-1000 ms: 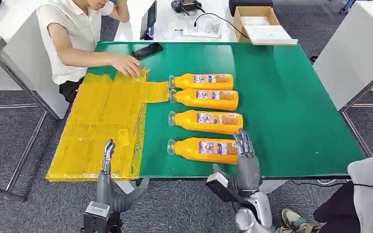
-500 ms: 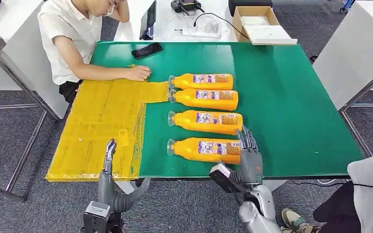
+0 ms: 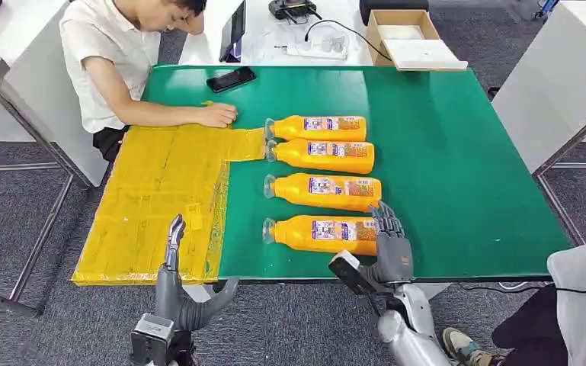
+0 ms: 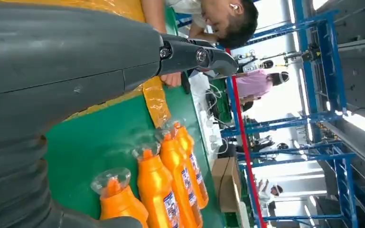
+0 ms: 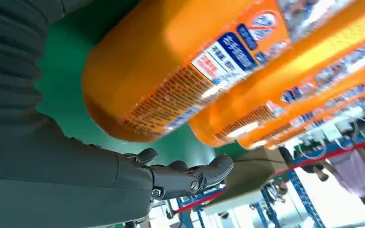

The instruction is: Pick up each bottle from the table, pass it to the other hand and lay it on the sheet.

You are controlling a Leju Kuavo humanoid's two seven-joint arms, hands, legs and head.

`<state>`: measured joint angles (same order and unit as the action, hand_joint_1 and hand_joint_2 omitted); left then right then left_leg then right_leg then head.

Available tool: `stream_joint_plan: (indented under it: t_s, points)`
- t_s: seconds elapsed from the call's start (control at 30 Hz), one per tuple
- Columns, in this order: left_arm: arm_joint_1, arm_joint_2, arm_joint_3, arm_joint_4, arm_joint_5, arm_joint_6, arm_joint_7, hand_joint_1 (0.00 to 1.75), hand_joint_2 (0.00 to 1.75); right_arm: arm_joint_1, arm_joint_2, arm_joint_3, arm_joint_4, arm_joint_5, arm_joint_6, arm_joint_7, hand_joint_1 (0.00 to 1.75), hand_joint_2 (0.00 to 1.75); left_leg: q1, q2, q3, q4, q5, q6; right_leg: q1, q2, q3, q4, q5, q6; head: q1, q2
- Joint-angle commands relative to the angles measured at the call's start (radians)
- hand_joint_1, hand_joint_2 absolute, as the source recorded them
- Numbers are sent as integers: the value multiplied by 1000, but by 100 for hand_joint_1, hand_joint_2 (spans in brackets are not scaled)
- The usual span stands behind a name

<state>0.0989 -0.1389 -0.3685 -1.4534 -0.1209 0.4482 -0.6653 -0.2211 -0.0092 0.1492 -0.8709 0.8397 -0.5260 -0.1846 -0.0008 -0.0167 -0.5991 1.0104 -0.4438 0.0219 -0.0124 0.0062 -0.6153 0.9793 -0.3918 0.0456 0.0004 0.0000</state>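
here the nearest bottle [image 3: 321, 233] lies just beside the right hand's [image 3: 392, 250] fingers [image 3: 385, 217].

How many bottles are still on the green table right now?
4, lying side by side on the table: farthest bottle, second bottle, third bottle, and nearest bottle by the right hand. None on the sheet.

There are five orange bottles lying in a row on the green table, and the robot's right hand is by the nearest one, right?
Not five: the head view shows four orange bottles on the green table. The right hand is indeed by the nearest one.
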Motion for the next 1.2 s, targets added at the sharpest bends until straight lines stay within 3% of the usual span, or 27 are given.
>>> stream_joint_plan:
  t_s: [0.03,0.53,0.57,0.6,1.2]
  points:
    - [-19,1,1,14,9,-34,-9,0,175,-75,-38,40,87,41,102,84,0,175,0,3,5,0,-2,-1,0,1,4,0,-1,-2,0,0]
    - [-19,-8,23,-1,65,-126,18,0,175,-117,-58,101,160,99,222,141,0,175,0,2,4,-1,-1,-1,1,0,4,-1,-1,-1,0,0]
    - [-19,-9,24,-1,65,-126,18,0,175,-118,-59,103,161,100,224,141,143,175,1,3,6,0,-2,-2,1,1,5,-1,-1,-2,0,0]
    - [-20,-9,25,1,63,-130,17,0,175,-124,-61,109,174,97,247,133,175,175,0,2,3,-1,-1,-1,0,0,3,-1,0,-1,0,0]
    - [-20,-11,30,-2,64,-140,17,0,175,-134,-56,127,206,90,291,124,175,175,1,3,9,-1,-1,-1,1,0,8,-1,0,-1,0,0]
